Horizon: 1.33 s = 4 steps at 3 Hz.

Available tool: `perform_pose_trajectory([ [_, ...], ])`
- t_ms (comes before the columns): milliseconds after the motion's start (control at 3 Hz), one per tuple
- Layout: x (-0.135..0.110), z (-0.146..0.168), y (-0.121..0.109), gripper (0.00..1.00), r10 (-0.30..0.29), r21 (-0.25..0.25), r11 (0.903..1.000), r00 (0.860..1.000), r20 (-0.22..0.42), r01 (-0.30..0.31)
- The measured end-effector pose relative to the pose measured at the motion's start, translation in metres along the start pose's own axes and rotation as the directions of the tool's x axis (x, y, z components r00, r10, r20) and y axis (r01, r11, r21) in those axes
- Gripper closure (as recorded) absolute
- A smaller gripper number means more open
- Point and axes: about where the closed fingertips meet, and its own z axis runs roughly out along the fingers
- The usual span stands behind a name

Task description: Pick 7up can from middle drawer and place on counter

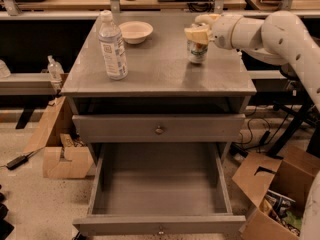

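Note:
The 7up can [197,52] stands upright at the back right of the counter [160,71], its base at or just above the surface. My gripper [198,34] comes in from the right on the white arm [265,31] and is shut on the top of the can with its pale fingers [196,34]. The middle drawer [160,225] is pulled out below, and its grey tray holds nothing.
A clear plastic bottle [113,46] stands at the counter's left. A white bowl [136,31] sits at the back. The upper drawer front [159,129] with a round knob is shut. Cardboard boxes lie on the floor at the right [272,194] and left [62,156].

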Motion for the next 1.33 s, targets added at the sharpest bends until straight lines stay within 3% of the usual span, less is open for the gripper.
perform_pose_trajectory([
  [333,-0.0003,0.0014,0.0023,0.81,0.001,-0.005,1.0,1.0,-0.001,-0.001],
  [1333,-0.0007,0.0093,0.0089,0.11,0.003,-0.019,0.9998,1.0,0.002,-0.003],
])
